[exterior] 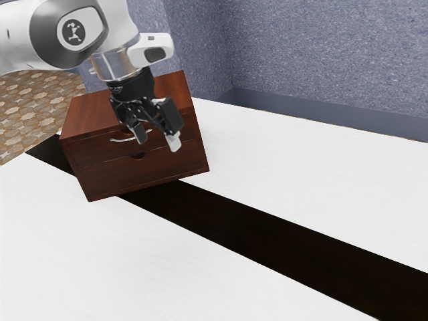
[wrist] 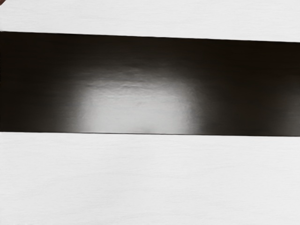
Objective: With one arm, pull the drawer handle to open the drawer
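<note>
Drawer handle (exterior: pixel 122 139) shows as a thin pale arc on the upper drawer (exterior: pixel 93 148) of a dark wooden cabinet (exterior: pixel 90 110), just at 9 o'clock of the pincer (exterior: pixel 158 142) in the exterior view. The pincer hangs in front of the cabinet face with its two fingers spread well apart and nothing between them. One fingertip is close beside the arc, though I cannot tell whether it touches.

The handle looks rigid, slim and probably slick, so the hold should be across the middle of the arc, with the fingers closing from both sides. The drawer front sits flush with the lower drawer (exterior: pixel 134 175), so it reads as shut. It should slide lightly, but a light cabinet might drag along with the pull.

The cabinet face looks toward 5 o'clock, where a dark strip (exterior: pixel 267 241) crosses the white table (exterior: pixel 301 167), leaving free travel that way. The wrist view shows this strip (wrist: pixel 150 79) between white bands. The wall (exterior: pixel 321 47) stands well apart at 1 o'clock.
</note>
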Action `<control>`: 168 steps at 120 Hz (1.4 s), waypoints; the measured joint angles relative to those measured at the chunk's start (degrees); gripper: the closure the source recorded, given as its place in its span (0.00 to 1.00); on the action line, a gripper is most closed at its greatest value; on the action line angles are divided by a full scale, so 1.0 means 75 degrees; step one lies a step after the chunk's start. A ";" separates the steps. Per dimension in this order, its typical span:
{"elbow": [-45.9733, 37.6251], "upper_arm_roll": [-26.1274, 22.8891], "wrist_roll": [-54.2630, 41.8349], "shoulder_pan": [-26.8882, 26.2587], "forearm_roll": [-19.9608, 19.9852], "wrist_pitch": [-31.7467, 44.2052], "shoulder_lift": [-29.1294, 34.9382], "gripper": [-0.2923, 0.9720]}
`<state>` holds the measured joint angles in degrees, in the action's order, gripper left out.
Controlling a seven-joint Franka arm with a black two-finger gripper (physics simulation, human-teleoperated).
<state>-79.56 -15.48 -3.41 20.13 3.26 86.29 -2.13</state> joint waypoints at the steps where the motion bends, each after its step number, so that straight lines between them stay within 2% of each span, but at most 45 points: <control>1: 0.0000 0.0000 -0.0002 0.0007 0.0001 0.0000 0.0000 0.23; 20: 0.0074 0.0001 -0.0029 0.0202 0.0006 -0.0016 0.0026 0.23; 42: 0.1540 -0.0018 -0.0466 0.0413 -0.0169 -0.0326 0.0132 0.23; 65: 0.1900 0.0076 -0.2343 0.0333 -0.1147 -0.0455 0.0139 0.23; 82: 0.1272 0.0580 -0.3914 -0.0087 -0.1436 -0.0026 0.0074 0.23; 99: 0.0596 0.1692 -0.5530 -0.0690 -0.0777 0.0766 0.0069 0.23; 109: 0.0434 0.2057 -0.6425 -0.0516 -0.0414 0.1208 -0.0158 0.23; 129: 0.0064 0.2138 -0.7827 0.0467 -0.0235 0.1902 -0.0289 0.23; 145: -0.1163 0.2048 -0.8680 0.0473 -0.0001 0.2848 0.0256 0.23; 168: -0.1393 0.1911 -0.9258 0.0394 0.0434 0.3581 0.0414 0.23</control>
<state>-90.01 -1.14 -72.85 23.09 6.52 113.14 0.97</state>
